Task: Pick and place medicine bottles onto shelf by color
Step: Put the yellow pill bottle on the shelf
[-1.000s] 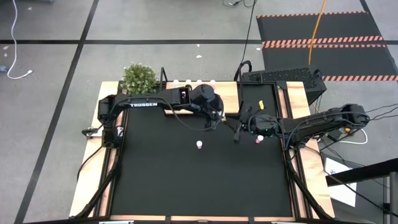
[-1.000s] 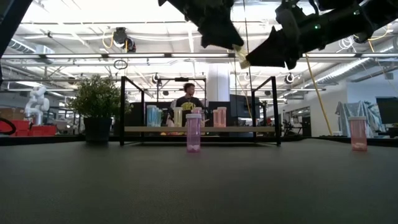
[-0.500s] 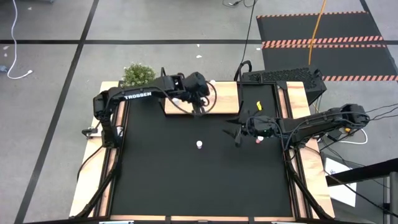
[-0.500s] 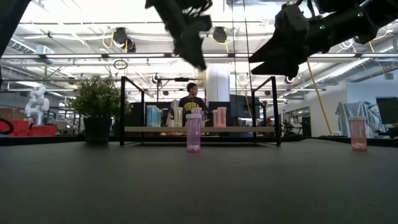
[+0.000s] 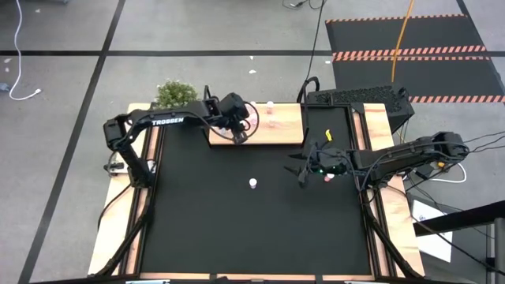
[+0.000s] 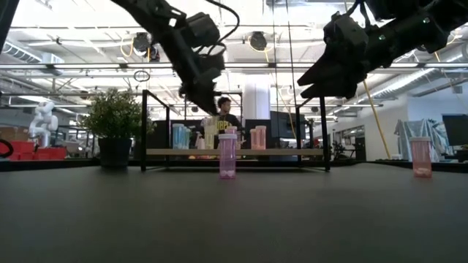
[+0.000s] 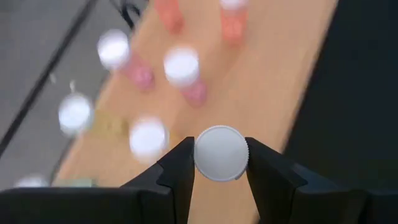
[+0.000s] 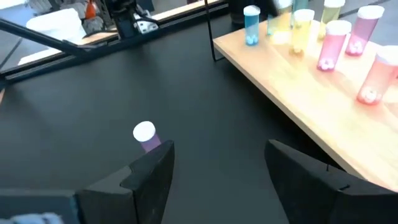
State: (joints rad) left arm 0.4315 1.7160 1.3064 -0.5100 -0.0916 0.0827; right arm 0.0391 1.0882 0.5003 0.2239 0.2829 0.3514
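My right gripper [image 5: 302, 167] hangs above the black table [image 5: 237, 229] with its fingers [image 8: 152, 168] spread apart and nothing between them, off to the right of centre in the overhead view. A purple bottle [image 5: 252, 184] with a white cap stands alone on the mat, ahead of those open fingers and apart from them; the right wrist view shows it upright [image 8: 146, 136]. A pink bottle [image 6: 420, 156] stands near the table's right side, close by my right arm.

Farther back, my left gripper [image 7: 220, 163] is clenched on a bottle [image 7: 221, 153], its white cap pinched between both fingers [image 7: 180, 168]; the body colour is hidden beneath the cap. That gripper hovers over the left part of the shelf [image 5: 288, 130], a light wooden board with thin black uprights at the table's far edge. In the level view the gripper [image 6: 207, 100] hangs above the row of bottles already standing on the board.

On the shelf, the right wrist view shows a blue bottle [image 8: 251, 25], several yellow ones [image 8: 301, 30] and 3 pink ones [image 8: 331, 45] lined up, all upright. A green bushy plant [image 5: 175, 94] sits at the shelf's left end. Beyond the table, a person [image 6: 222, 115] stands in the room.
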